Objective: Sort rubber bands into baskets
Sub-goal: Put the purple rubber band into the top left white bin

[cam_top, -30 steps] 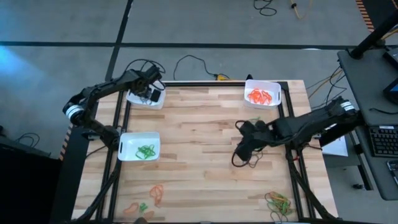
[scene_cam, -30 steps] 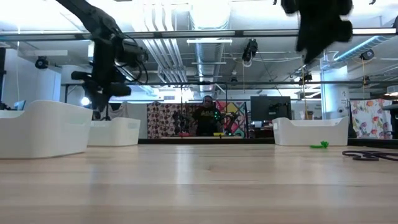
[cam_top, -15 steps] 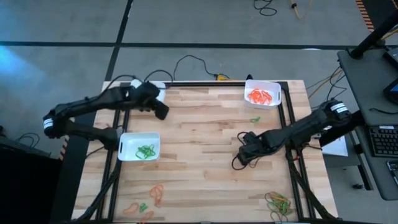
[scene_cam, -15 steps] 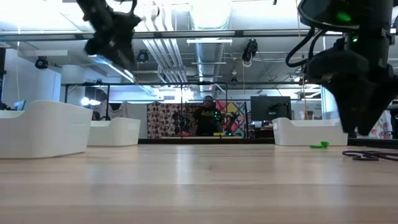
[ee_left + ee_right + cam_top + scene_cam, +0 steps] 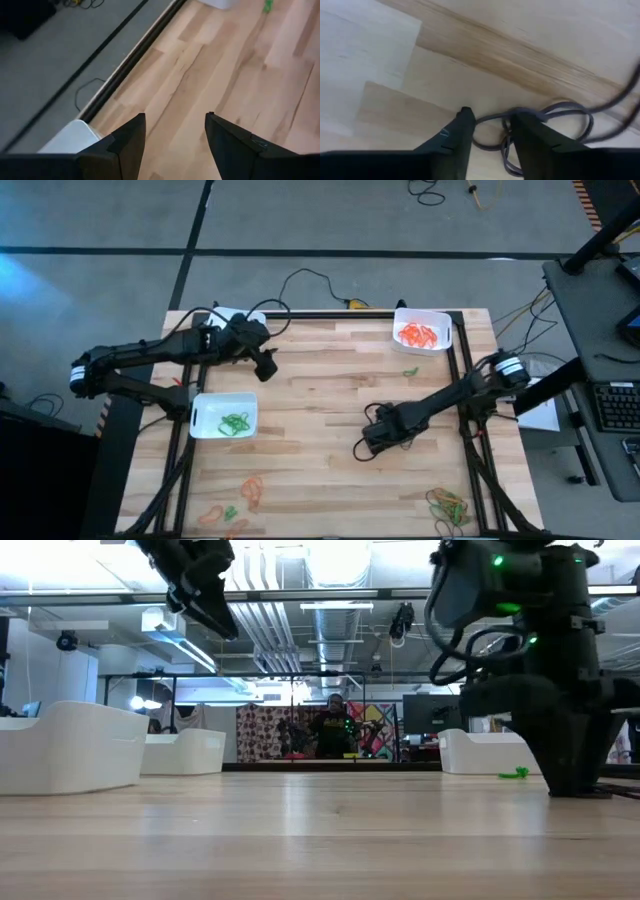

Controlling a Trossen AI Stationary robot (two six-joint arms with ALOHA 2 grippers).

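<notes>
Looking down from above, the right gripper sits low on the bench over dark rubber bands, while the left gripper hangs near the far-left basket. Green bands lie in the near-left basket, orange in the far-right basket; more lie along the near edge.

At bench level, the right gripper touches the wood.

The left wrist view shows fingers apart, holding nothing.

The right wrist view shows fingers part-closed astride tangled dark loops; I judge it may lift several at once, or pinch wood and slip.
</notes>
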